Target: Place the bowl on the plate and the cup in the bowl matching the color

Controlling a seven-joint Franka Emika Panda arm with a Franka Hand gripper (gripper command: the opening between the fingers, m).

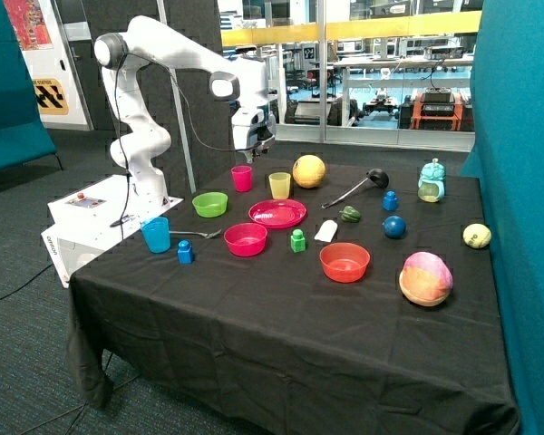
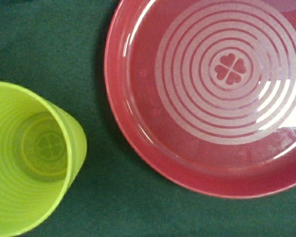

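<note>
Plate [image 1: 277, 214] lies bare on the black table [image 1: 254, 317], and my gripper [image 1: 251, 145] hangs high above the space between the pink cup [image 1: 242, 178] and the yellow cup [image 1: 279, 185]. From outside I see the whole set: the pink bowl [image 1: 246, 239] stands just in front of the plate, not on it, and the pink cup stands apart behind, near the green bowl [image 1: 209, 204]. My wrist camera shows only two things: the plate [image 2: 138, 148] with pale rings and a clover in its middle (a detail the outside view does not give), and beside it the yellow cup [image 2: 29, 163], seen from above. My fingers appear only in the outside view, and not clearly, so I cannot tell if they are spread or closed; they hold nothing.
</note>
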